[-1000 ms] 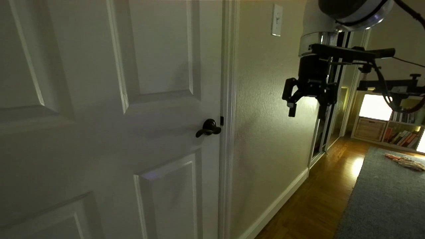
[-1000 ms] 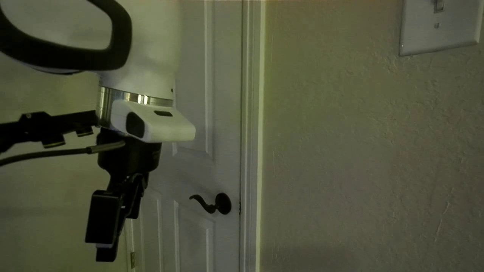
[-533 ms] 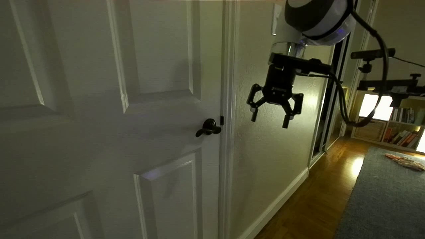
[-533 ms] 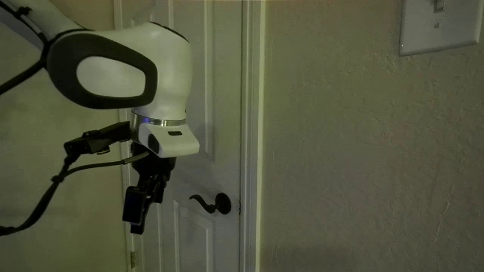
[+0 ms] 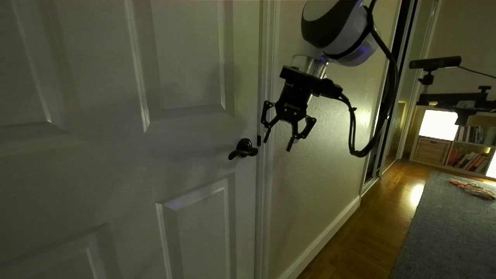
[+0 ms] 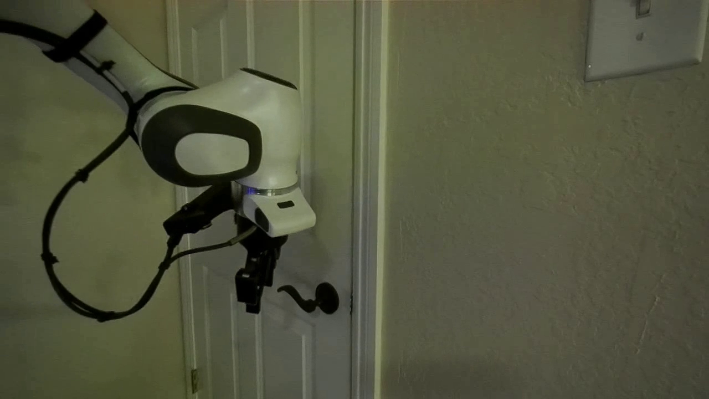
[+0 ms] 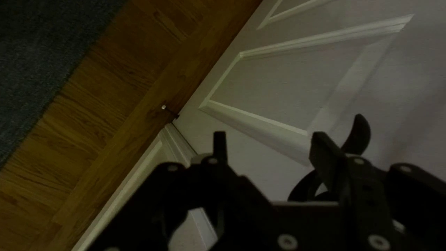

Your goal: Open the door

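The white panelled door [image 5: 116,166] stands shut in its frame; it also shows in an exterior view [image 6: 332,233] and in the wrist view [image 7: 278,83]. Its black lever handle [image 5: 244,149] shows in both exterior views [image 6: 327,299]. My gripper [image 5: 278,141] is open, with nothing between its fingers, and points down near the handle. In an exterior view the gripper [image 6: 253,305] appears just left of the lever's free end. In the wrist view the handle [image 7: 359,136] is partly hidden behind the right finger of the gripper [image 7: 268,139]. I see no contact with it.
The door frame [image 5: 266,217] and a textured wall with a light switch [image 6: 645,39] adjoin the door. A camera on a stand [image 5: 436,62], a bookshelf [image 5: 434,151] and a grey rug [image 5: 445,232] are farther back. A cable loop [image 6: 50,257] hangs from the arm.
My arm has moved toward the door and its handle, leftward in one exterior picture and rightward in another. The gripper has tilted slightly and stays open. The door and handle have not moved.
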Available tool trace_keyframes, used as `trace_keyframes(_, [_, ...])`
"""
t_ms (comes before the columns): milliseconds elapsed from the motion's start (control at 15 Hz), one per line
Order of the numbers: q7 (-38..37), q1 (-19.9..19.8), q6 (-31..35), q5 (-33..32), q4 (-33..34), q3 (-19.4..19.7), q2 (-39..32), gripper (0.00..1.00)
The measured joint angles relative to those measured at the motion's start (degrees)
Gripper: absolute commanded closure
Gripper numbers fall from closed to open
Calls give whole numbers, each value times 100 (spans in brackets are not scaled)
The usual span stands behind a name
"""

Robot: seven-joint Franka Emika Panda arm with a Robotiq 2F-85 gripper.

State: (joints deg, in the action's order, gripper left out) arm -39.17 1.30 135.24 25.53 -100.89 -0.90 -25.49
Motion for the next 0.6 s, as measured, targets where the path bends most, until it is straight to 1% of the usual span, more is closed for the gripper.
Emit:
trace_keyframes(67, [0, 1, 49, 55, 168, -26, -124, 20])
trace_keyframes(133, [0, 1, 79, 114, 331, -51, -238, 12])
trace_keyframes(267, [0, 1, 108, 218, 647, -102, -458, 2])
trace_keyframes(400, [0, 1, 109, 306, 949, -146, -672, 0])
trace_keyframes(467, [0, 1, 109, 337, 1083, -165, -779, 29])
trace_keyframes(533, [0, 1, 109, 354, 1204, -180, -887, 28])
trace_keyframes(600, [0, 1, 109, 368, 1319, -192, -991, 29])
